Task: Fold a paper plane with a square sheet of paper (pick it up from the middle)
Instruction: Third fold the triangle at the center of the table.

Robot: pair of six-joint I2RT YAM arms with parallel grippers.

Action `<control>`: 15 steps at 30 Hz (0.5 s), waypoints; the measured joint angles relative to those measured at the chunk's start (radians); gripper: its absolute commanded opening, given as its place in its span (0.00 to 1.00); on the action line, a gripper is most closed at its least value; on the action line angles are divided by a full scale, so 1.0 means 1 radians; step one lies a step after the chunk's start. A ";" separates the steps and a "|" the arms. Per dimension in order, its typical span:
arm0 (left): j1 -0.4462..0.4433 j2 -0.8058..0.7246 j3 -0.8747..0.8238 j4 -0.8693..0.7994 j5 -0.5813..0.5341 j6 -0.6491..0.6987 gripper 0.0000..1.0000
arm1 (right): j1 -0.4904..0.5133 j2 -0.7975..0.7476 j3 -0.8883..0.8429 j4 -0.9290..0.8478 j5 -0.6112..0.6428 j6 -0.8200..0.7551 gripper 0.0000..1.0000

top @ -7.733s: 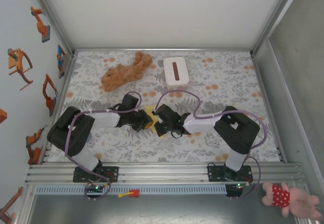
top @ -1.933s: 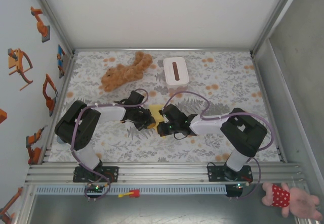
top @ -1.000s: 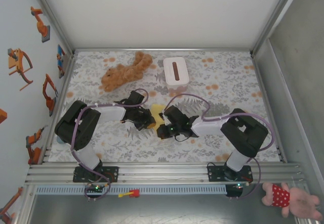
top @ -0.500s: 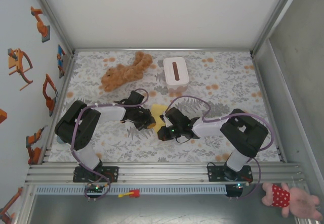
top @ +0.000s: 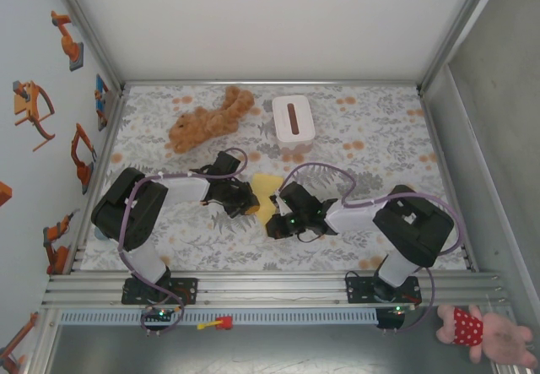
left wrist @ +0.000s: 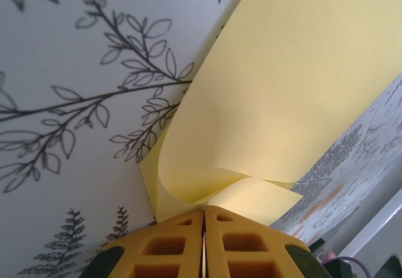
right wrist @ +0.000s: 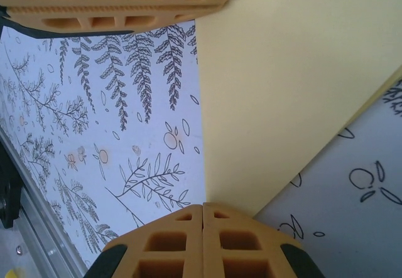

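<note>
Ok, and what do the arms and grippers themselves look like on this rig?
The left arm and right arm match: chunky black joint housings, white link sections, and a purple cable looping along each. The left gripper and right gripper have orange-yellow fingers moulded with rectangular cut-out pockets. Black base plates sit on the aluminium rail.

A: What colour is the paper (left wrist: 282, 90)?
B: Plain pale yellow. The fingers (left wrist: 163, 253) are orange-yellow.
A: And the table (top: 380, 138)?
B: White, with grey leaf sprigs and orange blossoms. Brown plush (top: 207, 119); white box (top: 293, 119), brown slot.
</note>
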 measured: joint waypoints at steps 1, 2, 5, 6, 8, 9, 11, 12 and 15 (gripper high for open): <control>0.000 0.001 0.000 0.000 0.000 0.000 0.08 | 0.000 0.000 0.000 0.000 0.000 0.000 0.00; 0.000 0.001 0.000 0.000 0.001 0.000 0.08 | 0.000 0.000 0.000 0.000 0.001 0.000 0.00; 0.000 0.001 0.001 -0.001 0.002 0.000 0.08 | 0.000 -0.001 0.000 0.000 0.003 0.002 0.00; 0.000 0.001 0.002 -0.001 0.002 0.000 0.08 | 0.000 -0.004 0.000 -0.001 0.005 0.004 0.00; 0.000 0.001 0.002 -0.001 0.002 0.000 0.08 | 0.000 -0.029 0.000 -0.017 0.024 0.006 0.00; 0.000 0.001 0.002 -0.001 0.002 0.000 0.08 | 0.000 -0.048 0.000 -0.027 0.040 0.007 0.00; 0.000 0.001 0.002 0.000 0.003 -0.001 0.08 | 0.000 -0.097 0.001 -0.045 0.078 0.009 0.00; 0.000 0.001 0.002 0.000 0.003 -0.001 0.08 | 0.000 -0.118 0.003 -0.049 0.098 0.011 0.00; 0.000 0.003 0.002 0.014 0.003 -0.012 0.08 | 0.000 -0.136 0.022 -0.049 0.152 0.021 0.00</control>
